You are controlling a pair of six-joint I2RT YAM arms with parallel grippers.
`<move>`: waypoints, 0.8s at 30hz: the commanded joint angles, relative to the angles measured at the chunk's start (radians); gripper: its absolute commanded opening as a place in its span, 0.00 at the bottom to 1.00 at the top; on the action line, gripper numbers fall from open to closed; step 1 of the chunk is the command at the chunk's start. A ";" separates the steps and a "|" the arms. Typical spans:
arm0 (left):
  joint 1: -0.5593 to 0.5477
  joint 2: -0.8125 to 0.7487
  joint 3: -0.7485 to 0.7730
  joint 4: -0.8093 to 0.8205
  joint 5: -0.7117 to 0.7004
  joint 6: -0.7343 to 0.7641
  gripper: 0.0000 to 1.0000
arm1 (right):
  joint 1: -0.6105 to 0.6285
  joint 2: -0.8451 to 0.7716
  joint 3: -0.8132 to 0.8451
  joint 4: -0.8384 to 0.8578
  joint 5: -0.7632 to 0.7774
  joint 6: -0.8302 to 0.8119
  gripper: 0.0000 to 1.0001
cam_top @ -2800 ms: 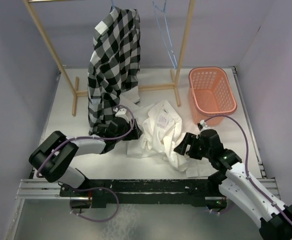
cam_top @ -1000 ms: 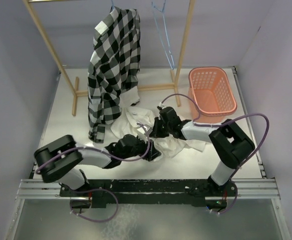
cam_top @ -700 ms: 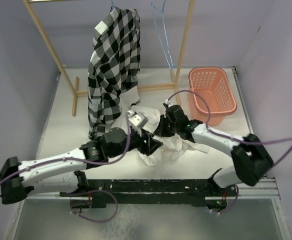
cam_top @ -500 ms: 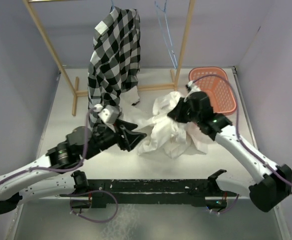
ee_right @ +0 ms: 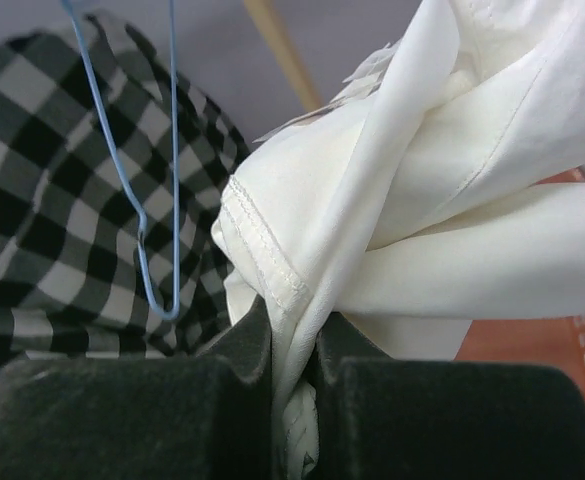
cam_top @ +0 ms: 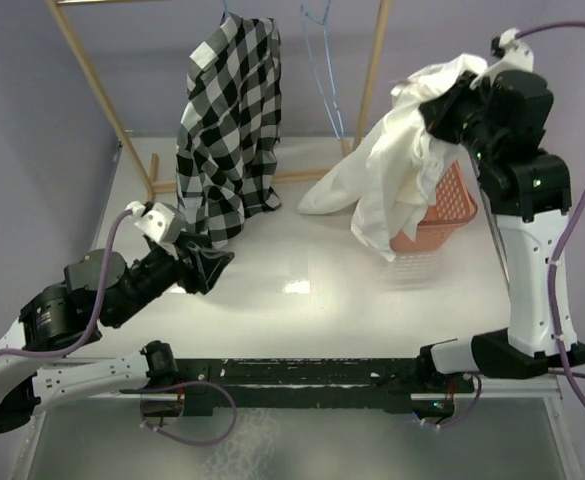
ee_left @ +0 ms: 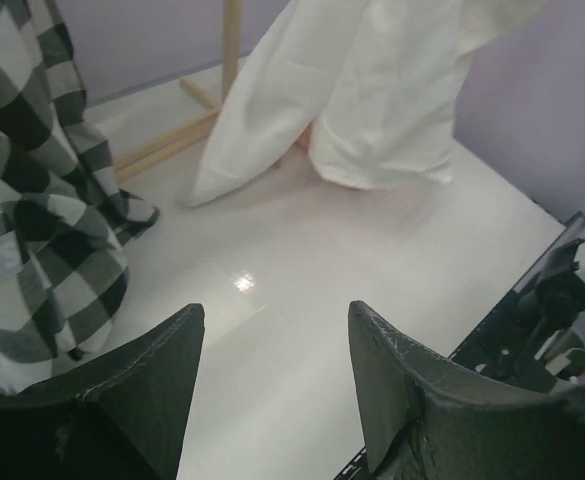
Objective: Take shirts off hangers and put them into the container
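Note:
My right gripper is raised high and shut on a bunched fold of the white shirt; in the right wrist view the cloth is pinched between the jaws. The shirt hangs over the salmon-pink container and hides most of it, with its tail trailing left to the table. The plaid shirt hangs from the wooden rack. A bare light-blue hanger hangs beside it. My left gripper is raised at the front left, open and empty, just right of the plaid hem.
The rack's slanted wooden poles and floor feet stand at the back of the table. Purple walls close in the left, back and right sides. The arms' black base rail runs along the near edge.
My right gripper has lifted the white shirt off the table, up and to the right, above the container. My left arm has drawn back to the left, away from the shirt.

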 commanded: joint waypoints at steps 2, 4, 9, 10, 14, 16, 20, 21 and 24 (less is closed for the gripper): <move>-0.002 -0.063 -0.012 -0.072 -0.141 0.073 0.63 | -0.058 0.176 0.393 -0.037 0.099 -0.050 0.00; -0.002 -0.080 -0.032 -0.076 -0.162 0.087 0.63 | -0.076 0.260 0.584 -0.045 0.132 -0.038 0.00; -0.002 -0.113 -0.071 -0.114 -0.223 0.096 0.63 | -0.131 0.382 0.781 0.033 0.142 -0.009 0.00; -0.001 -0.122 -0.080 -0.110 -0.224 0.099 0.63 | -0.139 0.365 0.742 0.090 0.150 -0.009 0.00; -0.002 -0.161 -0.134 -0.074 -0.242 0.115 0.64 | -0.156 0.293 0.603 0.354 0.193 -0.038 0.00; -0.001 -0.178 -0.160 -0.052 -0.252 0.123 0.64 | -0.157 0.320 0.651 0.412 0.227 -0.092 0.00; -0.001 -0.199 -0.219 -0.004 -0.270 0.134 0.64 | -0.157 0.371 0.714 0.380 0.259 -0.135 0.00; -0.002 -0.199 -0.231 0.006 -0.271 0.136 0.64 | -0.157 0.359 0.657 0.375 0.292 -0.151 0.00; -0.002 -0.185 -0.250 0.003 -0.272 0.126 0.64 | -0.157 0.358 0.501 0.315 0.360 -0.190 0.00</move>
